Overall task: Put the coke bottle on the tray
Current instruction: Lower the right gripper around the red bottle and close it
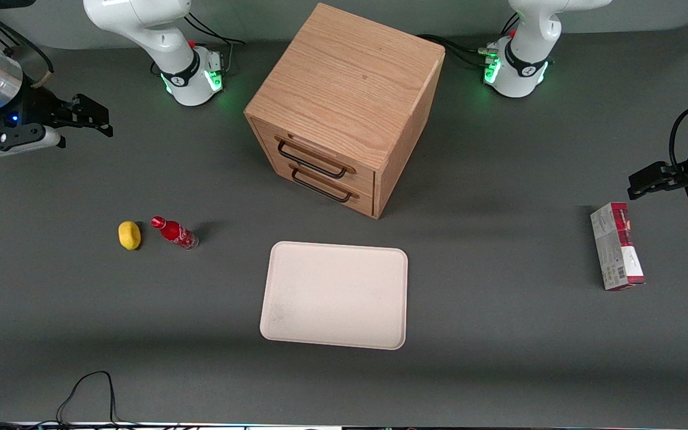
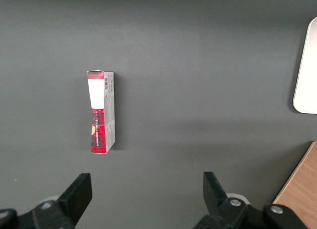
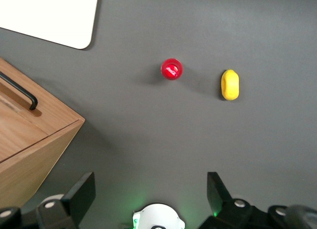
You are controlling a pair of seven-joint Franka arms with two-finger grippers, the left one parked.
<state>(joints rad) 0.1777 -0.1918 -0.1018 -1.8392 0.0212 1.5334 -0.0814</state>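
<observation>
A: So, how far along is it?

B: Nothing is done yet. The coke bottle (image 1: 174, 232) stands upright on the worktop (image 1: 499, 334), just beside a yellow lemon-like lump (image 1: 129, 235), well apart from the tray (image 1: 335, 294), which holds nothing.

A: And the arm?

B: The gripper (image 1: 84, 113) hangs raised over the working arm's end of the worktop, farther from the front camera than the bottle. Its fingers (image 3: 79, 197) are spread wide and hold nothing. Reaching, grasping, carrying and setting down all remain.
</observation>
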